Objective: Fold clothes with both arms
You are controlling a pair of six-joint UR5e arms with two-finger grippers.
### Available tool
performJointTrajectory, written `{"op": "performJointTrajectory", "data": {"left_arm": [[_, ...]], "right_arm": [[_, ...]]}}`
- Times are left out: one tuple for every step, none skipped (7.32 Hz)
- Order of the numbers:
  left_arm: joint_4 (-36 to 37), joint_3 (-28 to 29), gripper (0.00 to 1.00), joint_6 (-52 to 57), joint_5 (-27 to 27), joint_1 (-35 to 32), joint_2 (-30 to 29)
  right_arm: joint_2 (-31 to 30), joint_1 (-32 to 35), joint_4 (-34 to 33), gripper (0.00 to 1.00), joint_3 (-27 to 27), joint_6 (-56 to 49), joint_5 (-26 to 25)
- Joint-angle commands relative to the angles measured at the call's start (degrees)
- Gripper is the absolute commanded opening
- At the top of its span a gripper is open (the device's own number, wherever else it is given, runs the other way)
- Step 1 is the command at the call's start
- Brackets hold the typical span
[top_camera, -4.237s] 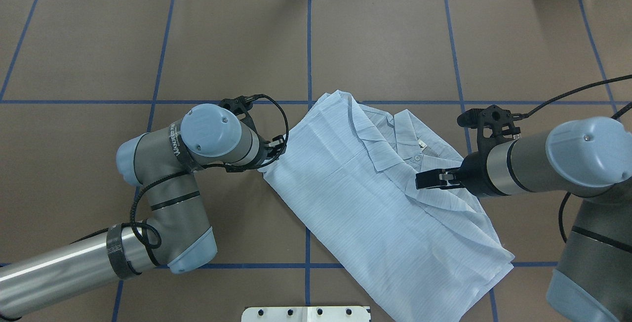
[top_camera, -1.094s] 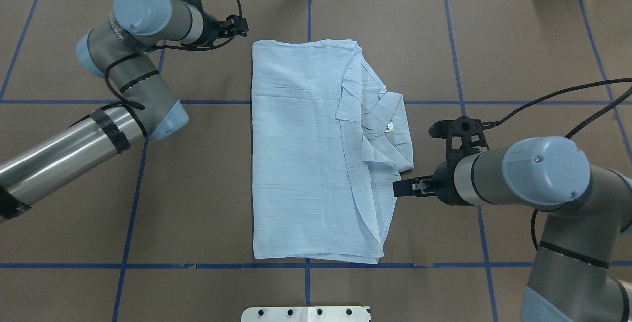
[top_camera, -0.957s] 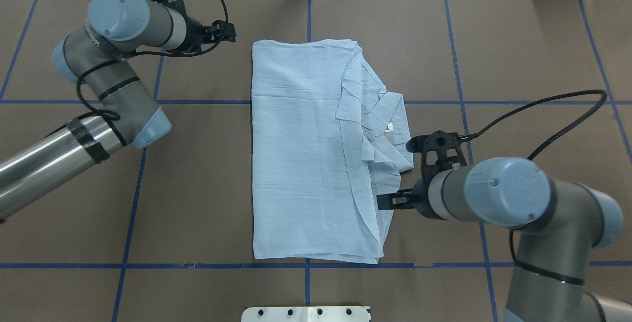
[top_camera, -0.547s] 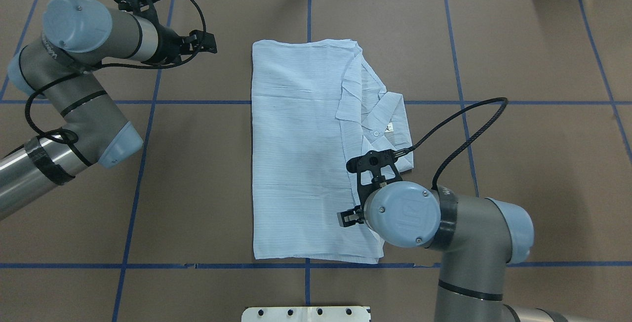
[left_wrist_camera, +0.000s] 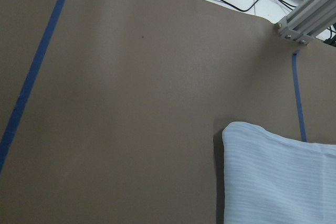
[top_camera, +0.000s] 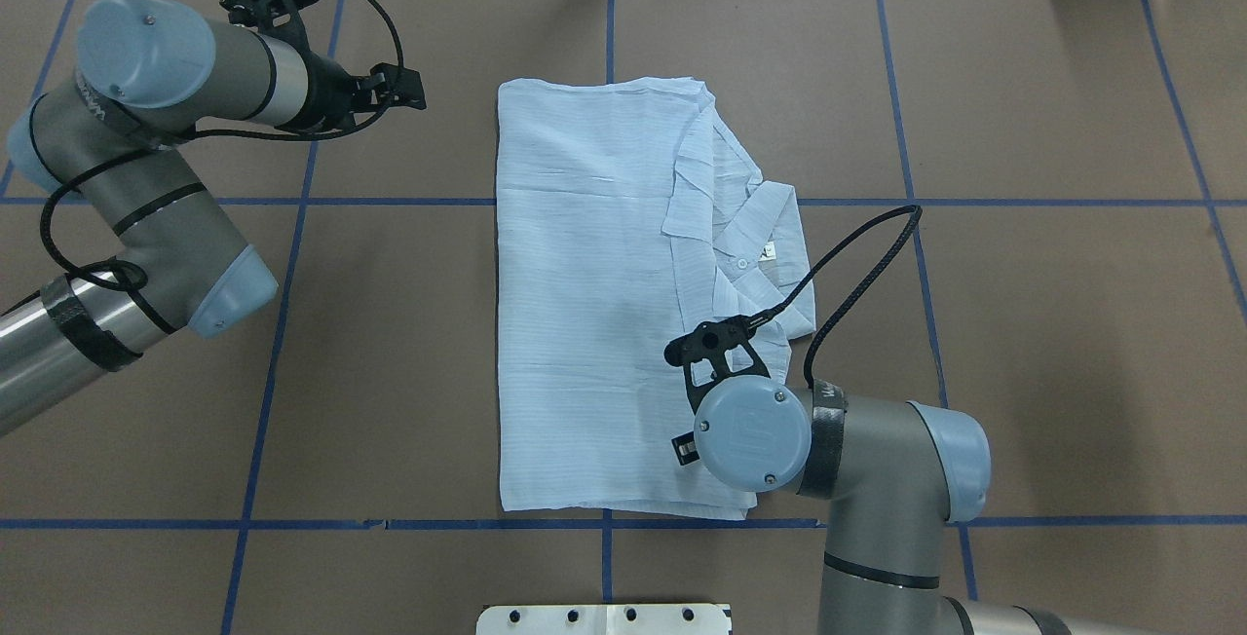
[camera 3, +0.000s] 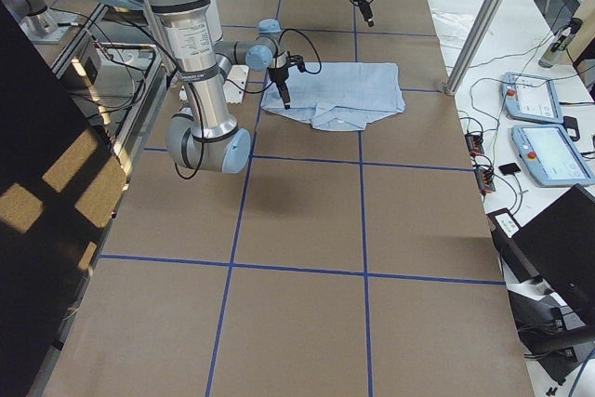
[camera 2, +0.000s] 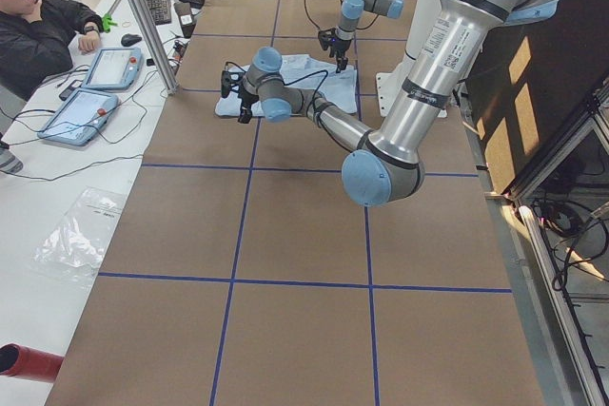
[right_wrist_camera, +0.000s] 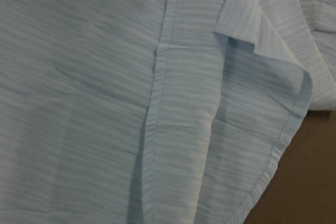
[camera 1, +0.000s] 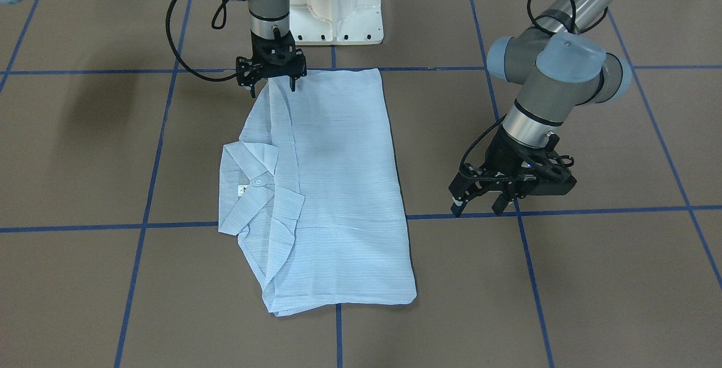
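**Folded shirt lies lengthwise out from the base, right gripper over its near corner**

The shirt [top_camera: 594, 304] is already folded into a long rectangle. It lies flat on the brown table [top_camera: 390, 372] just in front of the white pedestal base [camera 1: 335, 12]. Its long axis runs straight away from the base, and its collar [top_camera: 770, 245] juts from the long edge on the robot's right, about midway along.

The right gripper [camera 1: 272, 84] points down over the shirt corner nearest the base, on the collar side. Its jaws are spread, one over the cloth and one just off the edge, and they grip nothing. Whether they touch the fabric cannot be told.

The left gripper [camera 1: 477, 205] is further out from the base, level with the shirt's far end. It hangs off the opposite long edge and clear of the cloth, jaws apart and empty.

So the two grippers sit at roughly diagonal corners, and the right one is much the closer to cloth. A fold end over end across the short axis would probably need both grippers on one short edge. For that, the left gripper has the most ground to cover.
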Motion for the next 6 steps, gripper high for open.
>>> {"op": "performJointTrajectory", "data": {"left_arm": [[-0.1, 0.2, 1.0, 0.0, 0.1, 0.0, -0.1], [-0.2, 0.3, 1.0, -0.1, 0.1, 0.1, -0.1], [-0.2, 0.5, 1.0, -0.1, 0.1, 0.1, -0.3], [-0.2, 0.7, 1.0, -0.1, 0.1, 0.2, -0.3], [-0.3, 1.1, 1.0, -0.2, 0.0, 0.2, -0.4], [-0.3, 1.1, 1.0, -0.4, 0.0, 0.3, -0.6]], "right_arm": [[0.0, -0.3, 0.0, 1.0, -1.3, -0.7, 0.1], [-0.1, -0.3, -0.1, 1.0, -1.5, -0.8, 0.1], [-0.1, 0.1, -0.2, 1.0, -1.6, -1.7, 0.2], [-0.1, 1.0, -0.2, 1.0, -1.6, -2.7, 0.5], [-0.7, 2.3, -0.2, 1.0, -1.4, -3.1, 0.9], [-1.1, 3.2, -0.2, 1.0, -1.3, -5.3, 0.9]]}}
